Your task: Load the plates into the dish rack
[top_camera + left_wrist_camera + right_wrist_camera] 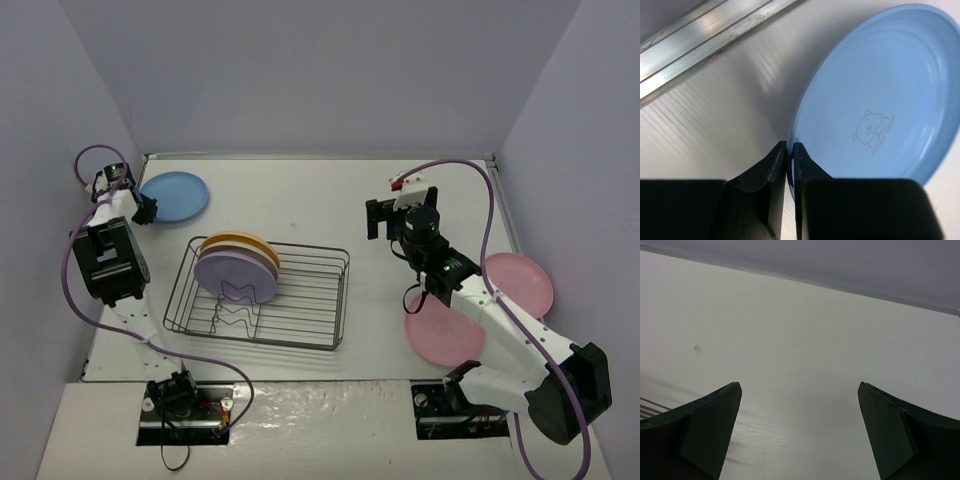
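Near you at right, two pink plates (445, 335) lie flat. In the dish rack (338, 300) the purple plate, beige-brown plate and yellow-orange plate (240, 240) stand on edge. Your right gripper (797, 385) is released, holding nothing. Far left, your left gripper (789, 150) is clenched on the rim of the blue plate (880, 100).

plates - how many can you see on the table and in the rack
6: blue plate far left; purple plate, beige-brown plate and yellow-orange plate upright in the dish rack; near pink plate and far pink plate flat by the right arm. Another may hide in the rack.
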You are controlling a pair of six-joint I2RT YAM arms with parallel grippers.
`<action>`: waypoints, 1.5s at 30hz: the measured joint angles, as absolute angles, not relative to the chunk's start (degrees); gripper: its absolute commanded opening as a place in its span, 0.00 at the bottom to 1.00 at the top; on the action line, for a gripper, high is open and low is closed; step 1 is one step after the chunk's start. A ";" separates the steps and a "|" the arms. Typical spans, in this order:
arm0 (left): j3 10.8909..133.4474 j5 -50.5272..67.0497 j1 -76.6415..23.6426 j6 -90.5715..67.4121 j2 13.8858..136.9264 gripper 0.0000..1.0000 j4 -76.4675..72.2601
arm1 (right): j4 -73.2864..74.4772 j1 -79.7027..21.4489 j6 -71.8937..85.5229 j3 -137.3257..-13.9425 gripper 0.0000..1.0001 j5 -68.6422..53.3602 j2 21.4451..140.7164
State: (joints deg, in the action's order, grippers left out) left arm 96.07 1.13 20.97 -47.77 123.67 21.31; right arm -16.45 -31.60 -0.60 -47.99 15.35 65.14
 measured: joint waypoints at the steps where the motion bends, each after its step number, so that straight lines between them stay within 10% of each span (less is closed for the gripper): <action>1: 95.60 1.13 20.69 -47.08 122.55 0.00 21.12 | -16.45 -31.61 -0.72 -47.99 1.00 15.48 65.14; 27: 76.63 14.50 -2.24 4.91 66.54 0.00 -7.08 | -16.51 -31.62 -1.31 -47.40 1.00 15.59 65.12; 45: 67.43 34.86 -9.32 31.19 51.01 0.00 14.36 | -17.82 -31.67 -2.09 -46.65 1.00 3.92 57.89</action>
State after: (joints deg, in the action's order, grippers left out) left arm 67.43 34.86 -9.32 31.19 51.01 14.36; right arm -17.82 -31.67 -2.09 -46.65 3.92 57.89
